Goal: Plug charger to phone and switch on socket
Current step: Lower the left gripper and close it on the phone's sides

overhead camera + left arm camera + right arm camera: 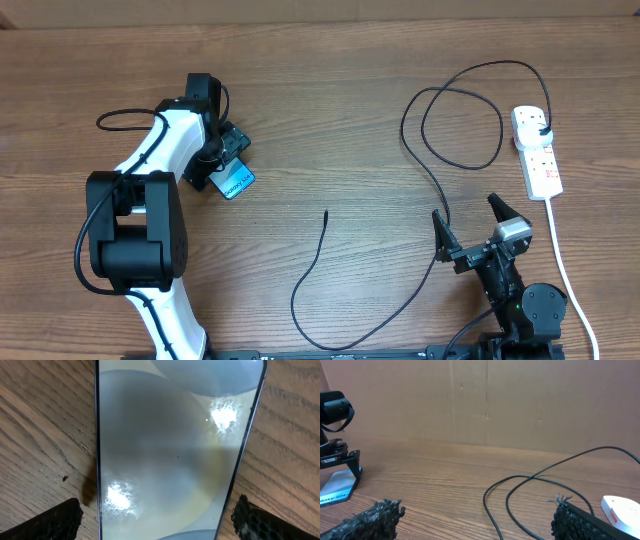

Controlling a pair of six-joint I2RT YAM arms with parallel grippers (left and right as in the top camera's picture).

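Charger (325,225) cable lies loose on the desk (330,100) nearest me, free tip unplugged. It runs just beside my right tool (467,212), whose jaws stand apart and empty. A careless sweep there could snag the cable and tug the plug. Further left, my left tool (160,525) straddles the phone (170,450), jaws wide and unclamped; closing off-centre could skid it. Farthest, the socket (540,165) holds the white plug (541,126).

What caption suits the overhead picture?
Left pincer open over the phone; charger cable loops away to the socket.
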